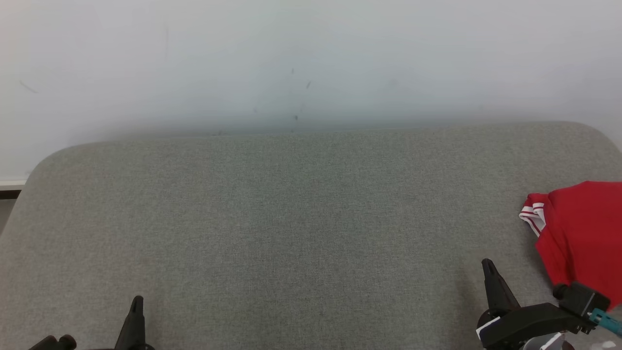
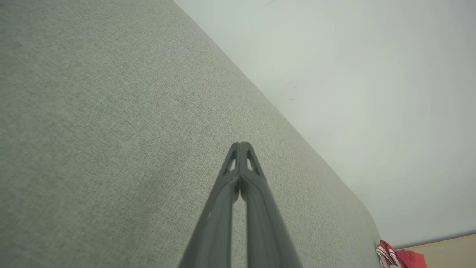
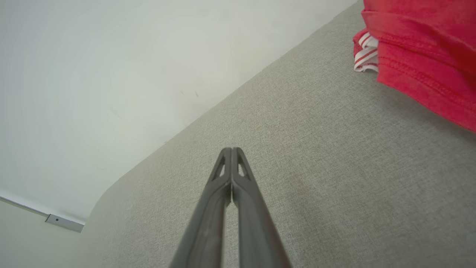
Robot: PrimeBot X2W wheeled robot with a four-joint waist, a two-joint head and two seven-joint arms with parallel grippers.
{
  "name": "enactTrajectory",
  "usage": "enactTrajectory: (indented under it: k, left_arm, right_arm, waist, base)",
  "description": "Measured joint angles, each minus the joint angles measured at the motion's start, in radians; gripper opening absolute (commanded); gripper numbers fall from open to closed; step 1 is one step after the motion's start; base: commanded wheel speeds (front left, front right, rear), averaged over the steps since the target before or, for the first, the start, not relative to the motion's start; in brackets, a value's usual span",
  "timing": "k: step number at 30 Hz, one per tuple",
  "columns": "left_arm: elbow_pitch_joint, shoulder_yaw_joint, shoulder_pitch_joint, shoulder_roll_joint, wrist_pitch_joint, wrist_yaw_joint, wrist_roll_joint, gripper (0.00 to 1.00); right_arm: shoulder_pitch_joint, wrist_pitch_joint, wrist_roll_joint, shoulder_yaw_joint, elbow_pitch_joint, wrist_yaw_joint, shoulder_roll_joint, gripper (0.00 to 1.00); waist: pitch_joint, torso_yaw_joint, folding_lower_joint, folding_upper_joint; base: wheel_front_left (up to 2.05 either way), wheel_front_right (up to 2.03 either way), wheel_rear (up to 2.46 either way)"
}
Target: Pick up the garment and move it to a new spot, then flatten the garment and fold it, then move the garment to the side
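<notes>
Garment: the red garment (image 1: 583,233) with white-striped trim (image 1: 532,216) lies at the right edge of the grey padded surface (image 1: 291,218), partly cut off by the frame.
Its lie: the right wrist view shows stitched hems stacked in layers; whether that is a tidy fold or a loose heap cannot be told.
Right gripper: the right gripper (image 1: 487,265) is clenched on nothing, low over the surface's near right part, just short of the cloth and not touching it.
Left gripper: the left gripper (image 1: 137,304) is also clenched and empty, over the surface's near left part.
Middle of the surface: bare grey fabric as far back as the white wall (image 1: 291,58).
Stage: the scene fits two readings, a garment waiting at the edge to be carried inward, or one already folded and set aside.
Doing it well: in either case, the closed right fingers should likely stay clear of the nearest hem, since a snag would drag the soft layers.
Risk: cloth this close to the surface's edge could probably slide off if nudged.
</notes>
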Motion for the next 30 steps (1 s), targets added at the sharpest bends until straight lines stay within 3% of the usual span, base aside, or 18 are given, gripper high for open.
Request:
enactTrajectory:
  k: [30]
  left_arm:
    - [0.023, 0.075, -0.037, -0.026, 0.071, -0.053, -0.324, 0.00]
  right_arm:
    - [-0.024, 0.077, 0.355, -0.060, 0.027, 0.044, 0.003, 0.00]
  waist:
    - [0.006, -0.025, 0.0000, 0.0000]
  base:
    - [0.00, 0.00, 0.00]
